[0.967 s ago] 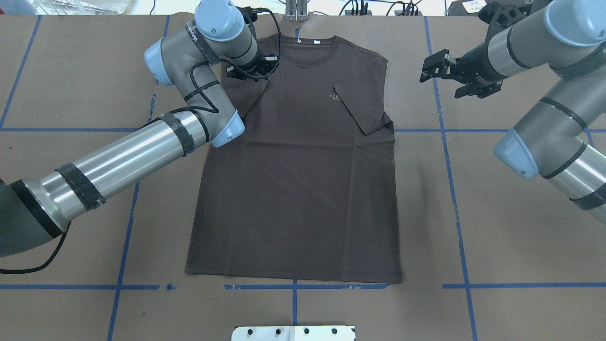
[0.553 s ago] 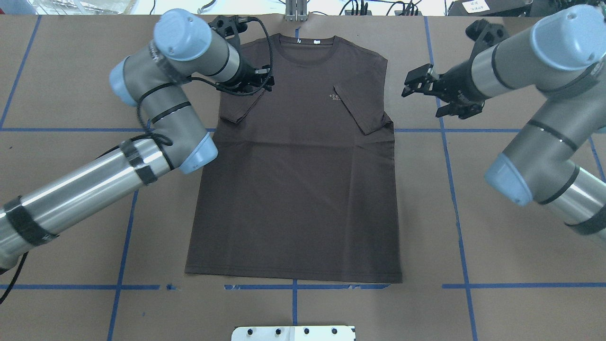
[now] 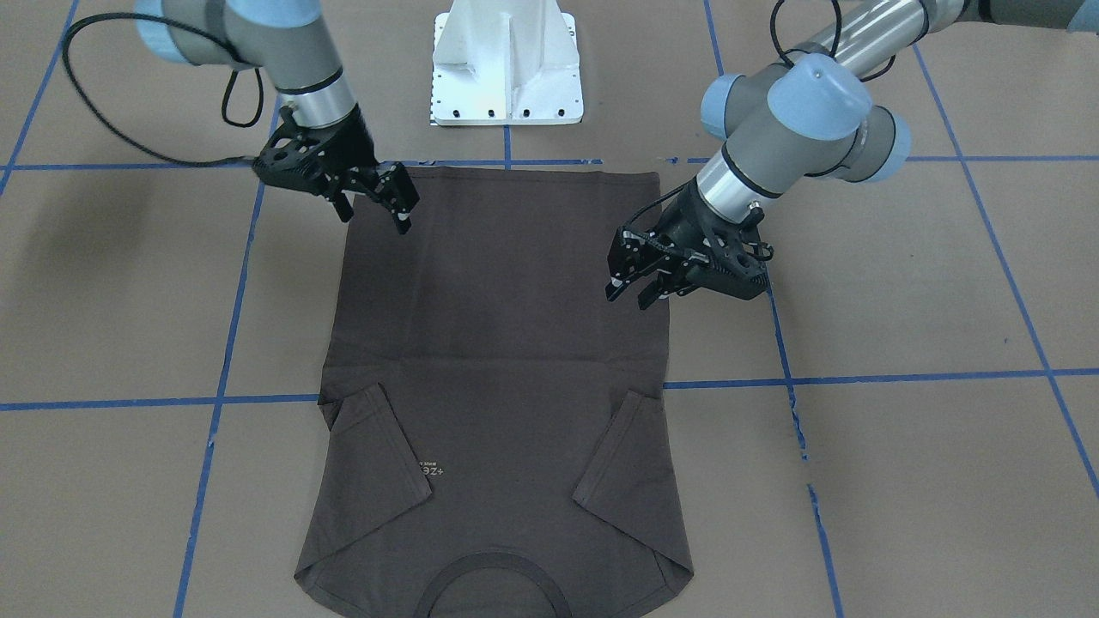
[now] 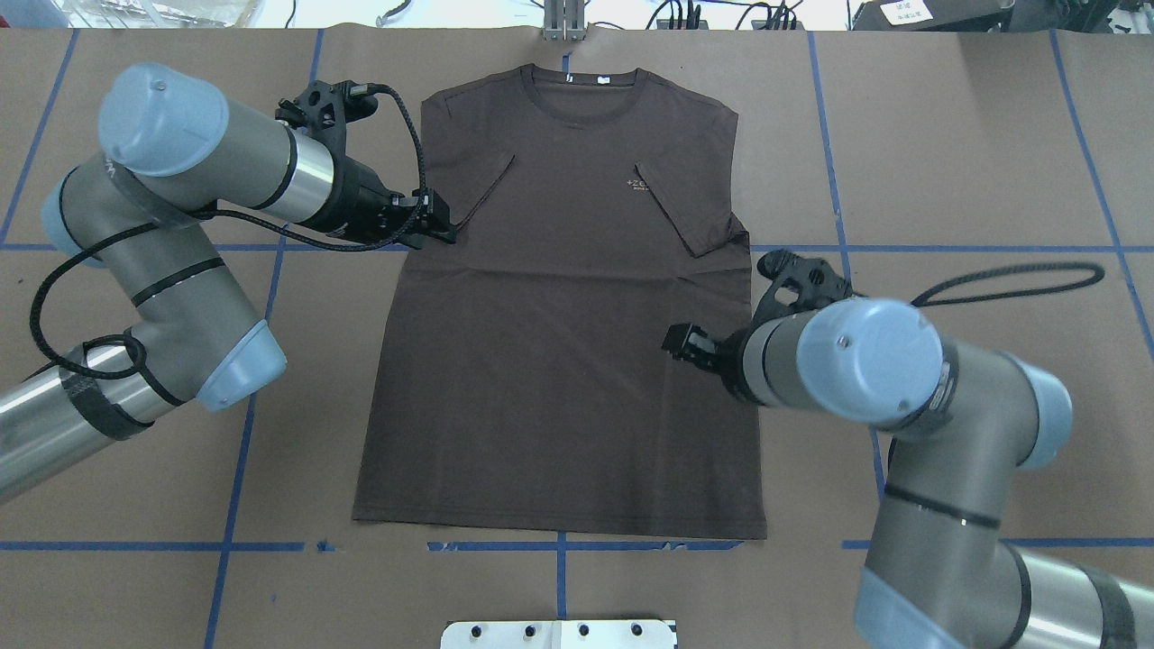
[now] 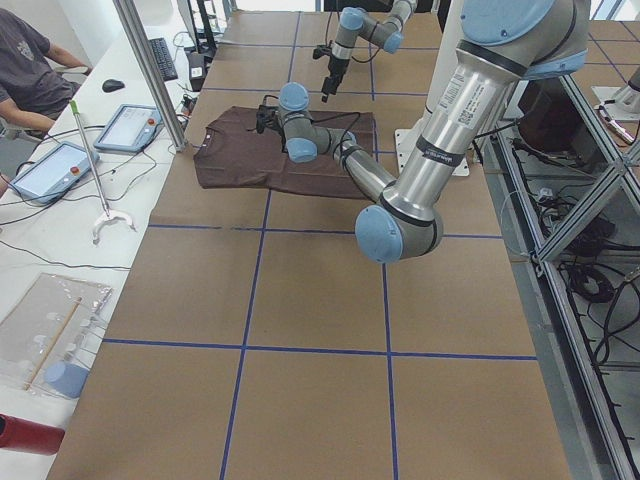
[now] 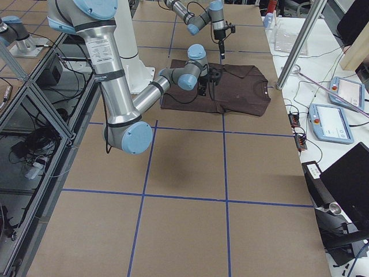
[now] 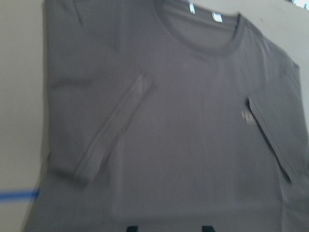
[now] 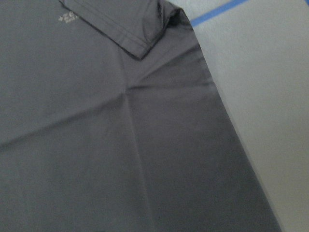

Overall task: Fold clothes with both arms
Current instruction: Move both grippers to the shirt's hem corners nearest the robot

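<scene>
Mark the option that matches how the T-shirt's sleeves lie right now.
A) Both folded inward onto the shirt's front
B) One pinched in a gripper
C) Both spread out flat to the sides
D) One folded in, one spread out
A: in the overhead view the T-shirt lies flat, with one sleeve and the other sleeve both turned in over its front.

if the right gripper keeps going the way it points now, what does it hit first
Most likely the shirt: the right gripper angles down toward its right-hand side, below the folded sleeve, and its wrist view shows mostly cloth. Its height is unclear.
</scene>
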Robot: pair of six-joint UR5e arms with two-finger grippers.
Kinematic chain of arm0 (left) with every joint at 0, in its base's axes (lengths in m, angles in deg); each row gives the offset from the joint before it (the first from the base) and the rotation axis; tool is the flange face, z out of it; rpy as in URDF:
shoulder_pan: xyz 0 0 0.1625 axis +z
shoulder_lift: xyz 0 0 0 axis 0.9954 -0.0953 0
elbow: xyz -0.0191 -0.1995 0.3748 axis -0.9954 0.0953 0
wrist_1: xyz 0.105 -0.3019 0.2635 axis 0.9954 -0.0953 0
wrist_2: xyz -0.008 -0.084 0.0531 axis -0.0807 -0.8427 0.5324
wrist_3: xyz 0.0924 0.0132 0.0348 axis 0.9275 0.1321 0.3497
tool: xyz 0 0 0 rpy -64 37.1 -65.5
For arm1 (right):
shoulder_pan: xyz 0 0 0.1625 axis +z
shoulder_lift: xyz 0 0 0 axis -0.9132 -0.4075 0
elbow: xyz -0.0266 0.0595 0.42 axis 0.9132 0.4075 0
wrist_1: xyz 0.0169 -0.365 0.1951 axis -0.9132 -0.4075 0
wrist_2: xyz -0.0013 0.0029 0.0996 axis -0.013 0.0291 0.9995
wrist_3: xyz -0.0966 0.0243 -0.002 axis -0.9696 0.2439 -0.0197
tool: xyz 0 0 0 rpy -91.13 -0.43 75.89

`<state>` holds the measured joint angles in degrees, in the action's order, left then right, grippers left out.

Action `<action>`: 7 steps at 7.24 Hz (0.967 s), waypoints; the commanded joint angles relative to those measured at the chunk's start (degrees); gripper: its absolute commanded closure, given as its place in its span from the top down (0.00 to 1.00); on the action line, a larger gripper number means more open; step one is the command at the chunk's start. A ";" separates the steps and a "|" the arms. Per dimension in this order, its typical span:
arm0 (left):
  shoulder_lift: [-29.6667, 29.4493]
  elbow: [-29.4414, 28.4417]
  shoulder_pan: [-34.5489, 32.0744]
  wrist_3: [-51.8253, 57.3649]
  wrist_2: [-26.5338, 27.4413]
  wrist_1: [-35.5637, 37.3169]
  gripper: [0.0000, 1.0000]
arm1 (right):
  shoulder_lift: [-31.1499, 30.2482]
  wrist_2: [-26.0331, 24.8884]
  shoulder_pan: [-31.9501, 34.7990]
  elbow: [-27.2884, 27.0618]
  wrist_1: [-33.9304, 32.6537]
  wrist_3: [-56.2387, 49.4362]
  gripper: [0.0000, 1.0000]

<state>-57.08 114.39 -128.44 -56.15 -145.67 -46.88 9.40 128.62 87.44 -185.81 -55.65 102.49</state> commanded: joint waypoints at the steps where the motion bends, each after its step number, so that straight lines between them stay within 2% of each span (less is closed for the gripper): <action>1: 1.17 1.16 -0.03 0.08 -0.81 -0.16 0.53 | -3.34 -9.55 -10.47 -2.09 -3.36 12.10 0.95; 3: 1.17 0.98 -0.12 0.08 -0.72 -0.25 0.54 | -7.47 -9.66 -13.57 -1.84 -3.18 18.98 0.85; 4: 1.17 0.98 -0.12 0.08 -0.72 -0.25 0.54 | -10.19 -9.75 -14.18 -1.92 -2.83 24.04 0.84; 7: 1.17 0.98 -0.12 -0.18 -0.72 -0.25 0.55 | -10.83 -9.48 -16.64 -2.89 -3.27 25.06 0.81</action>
<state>-55.91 115.43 -128.51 -56.36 -146.39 -47.13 -1.00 119.15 71.88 -188.55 -58.79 127.10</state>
